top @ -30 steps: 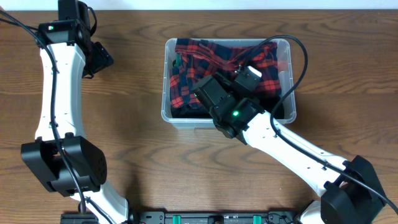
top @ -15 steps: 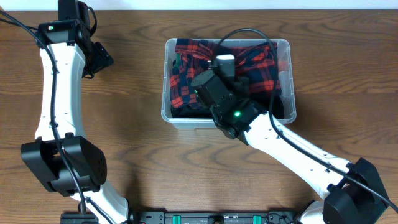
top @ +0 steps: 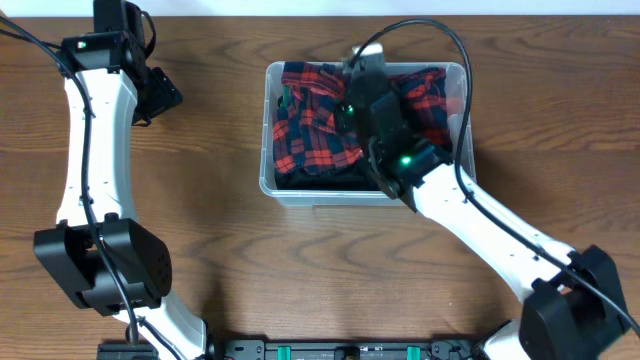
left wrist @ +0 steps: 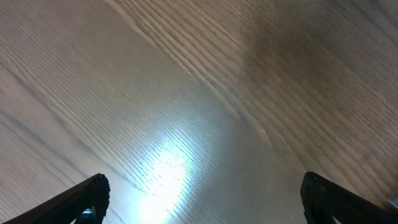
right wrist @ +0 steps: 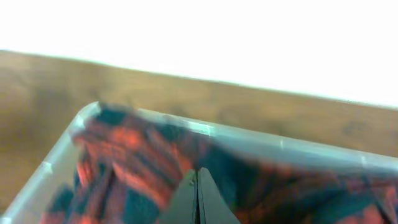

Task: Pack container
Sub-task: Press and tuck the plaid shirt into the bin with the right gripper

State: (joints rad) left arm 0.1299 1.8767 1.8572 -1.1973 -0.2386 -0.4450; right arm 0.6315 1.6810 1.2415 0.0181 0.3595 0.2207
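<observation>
The left arm [top: 88, 140] and right arm [top: 485, 232] share smooth white links between bulky black joint housings, with a small green light [top: 407, 160] near each wrist and thin black cables [top: 478, 75] along them, and the left gripper [left wrist: 202, 193] has matte black fingers [left wrist: 81, 199].

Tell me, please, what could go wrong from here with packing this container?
1. The plaid cloth is bunched up against the far rim of the container, so pushing there might spill it over the edge.
2. The jaws of the right arm are shut right at the fabric. Whether they pinch it is unclear, so lifting away could drag cloth out.
</observation>
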